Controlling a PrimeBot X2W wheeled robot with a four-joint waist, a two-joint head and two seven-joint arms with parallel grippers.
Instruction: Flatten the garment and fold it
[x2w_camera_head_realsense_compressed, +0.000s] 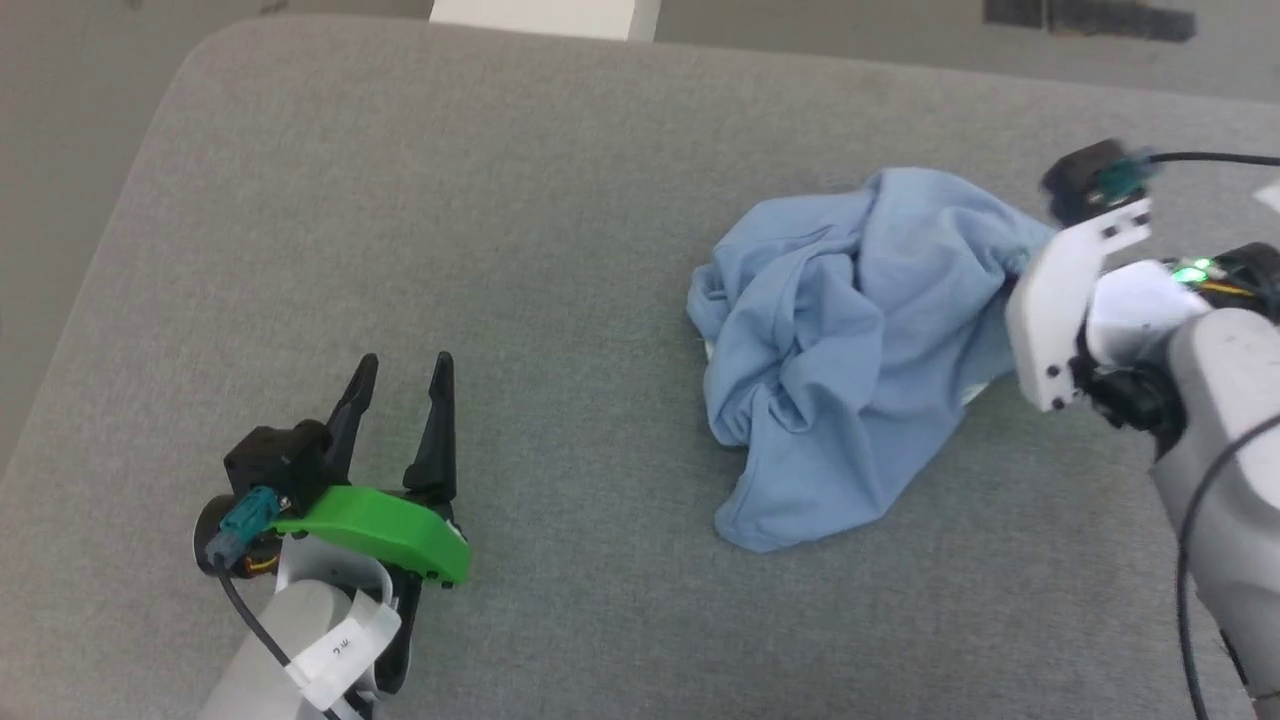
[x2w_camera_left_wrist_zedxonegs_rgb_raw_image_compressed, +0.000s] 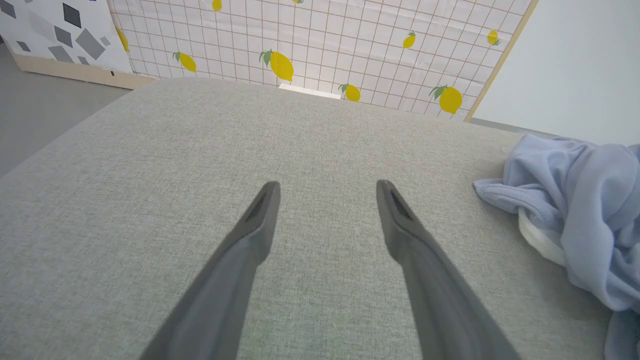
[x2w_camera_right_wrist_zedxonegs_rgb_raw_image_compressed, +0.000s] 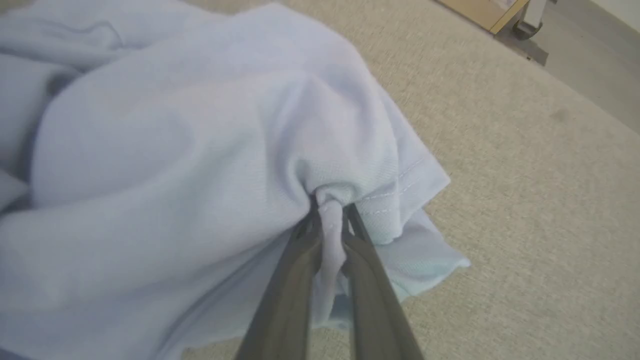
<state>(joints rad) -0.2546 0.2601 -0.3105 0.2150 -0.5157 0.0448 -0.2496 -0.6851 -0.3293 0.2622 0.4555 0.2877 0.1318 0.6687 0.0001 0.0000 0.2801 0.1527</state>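
Grey cloth-covered table top carries everything. Left gripper (x2w_camera_head_realsense_compressed: 405, 362) sits toward the table's near left edge, fingers spread wide, nothing between them, well apart from the garment (x2w_camera_head_realsense_compressed: 840, 350). Garment is a crumpled light blue heap toward the table's right edge, with a white strip (x2w_camera_left_wrist_zedxonegs_rgb_raw_image_compressed: 537, 240) peeking out under its left side. Right gripper (x2w_camera_right_wrist_zedxonegs_rgb_raw_image_compressed: 330, 207) is at the heap's right side, fingers closed tight on a small pinch of cloth just beside a stitched hem (x2w_camera_right_wrist_zedxonegs_rgb_raw_image_compressed: 400, 185). Judgement: soft, light, limp knit, not fragile. It drapes, bunches, and probably drags on the rough weave rather than slides. Best holds are likely hem corners or shoulder seams, two points spread apart. A mid-fold pinch only lifts a lump.
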